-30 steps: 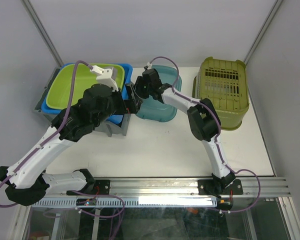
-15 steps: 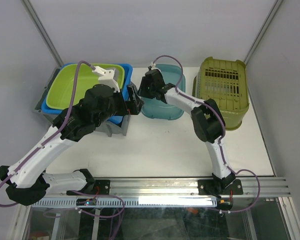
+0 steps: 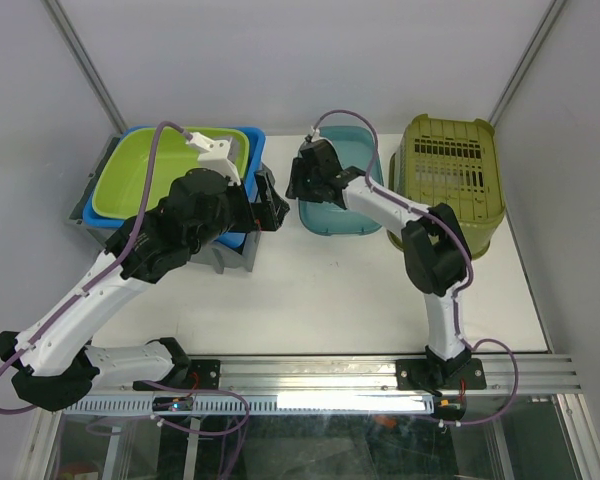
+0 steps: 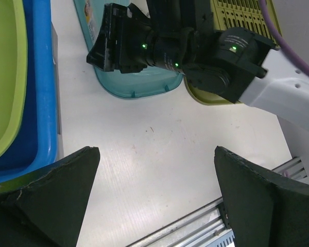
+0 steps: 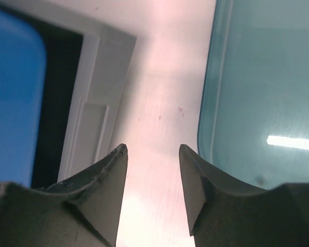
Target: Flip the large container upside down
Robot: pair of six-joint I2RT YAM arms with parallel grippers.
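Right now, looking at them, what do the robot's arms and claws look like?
The left arm and right arm have white links and bulky black joints, each with a purple cable looping along it. The left gripper and right gripper end in dark, wedge-shaped fingers. Small green lights glow on the right wrist.
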